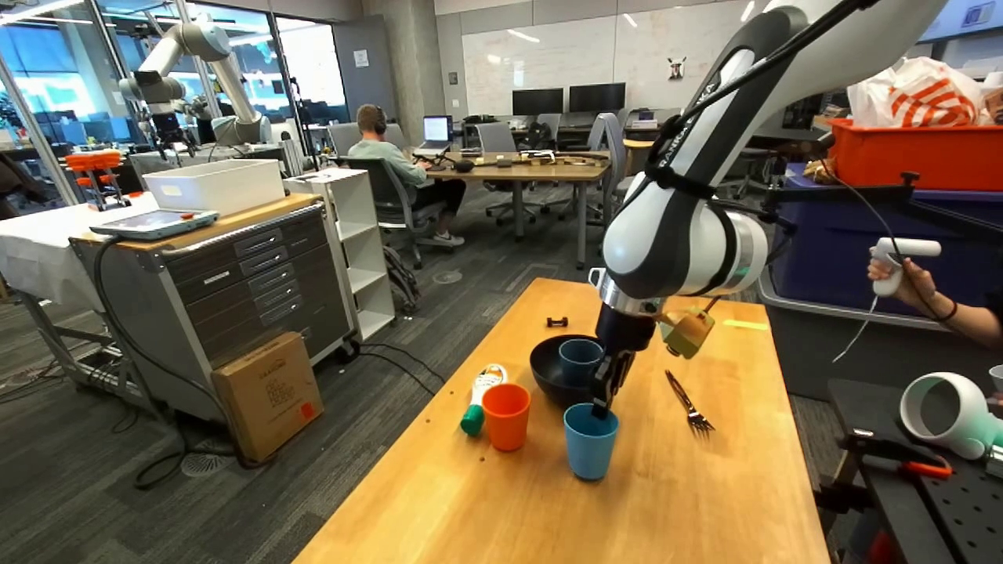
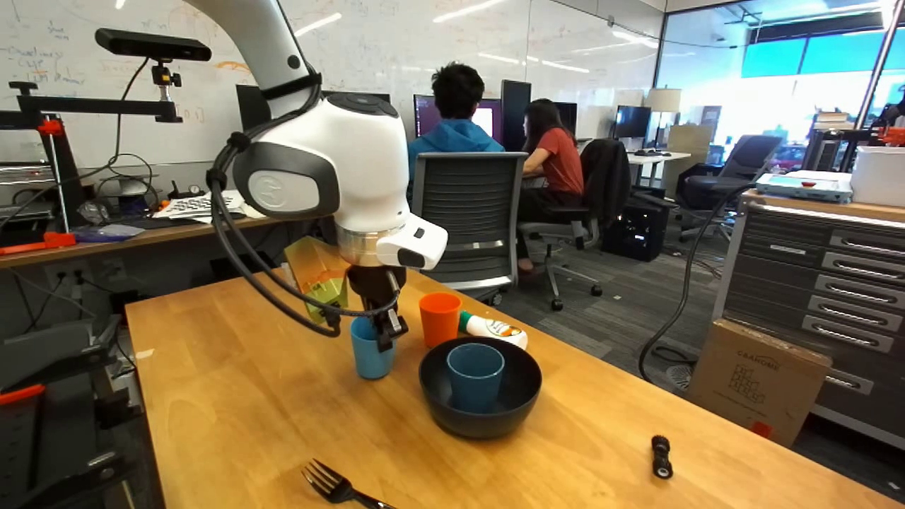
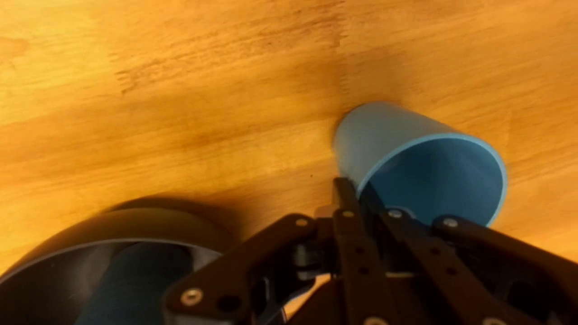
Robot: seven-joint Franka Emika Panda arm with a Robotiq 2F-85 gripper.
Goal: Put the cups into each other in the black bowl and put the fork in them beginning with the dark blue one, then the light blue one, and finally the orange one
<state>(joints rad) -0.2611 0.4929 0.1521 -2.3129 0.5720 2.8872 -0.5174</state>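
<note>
My gripper (image 1: 602, 407) is shut on the near rim of the light blue cup (image 1: 592, 450). In the wrist view, one fingertip of the gripper (image 3: 354, 189) is outside the light blue cup (image 3: 388, 131) and one inside. The cup looks upright; its base touches the table. The dark blue cup (image 2: 472, 389) stands upright in the black bowl (image 2: 481, 424), beside the gripper. The orange cup (image 1: 508, 419) stands upright on the table near the light blue cup. The fork (image 1: 688, 403) lies on the table, partly cut off in an exterior view (image 2: 341, 488).
A white-and-green bottle (image 1: 486, 384) lies beside the orange cup and the bowl. A small black dumbbell-shaped object (image 2: 661, 456) lies on the wooden table (image 1: 470, 509), beyond the bowl. A yellow-green boxy part (image 1: 689, 333) sits at the arm's wrist.
</note>
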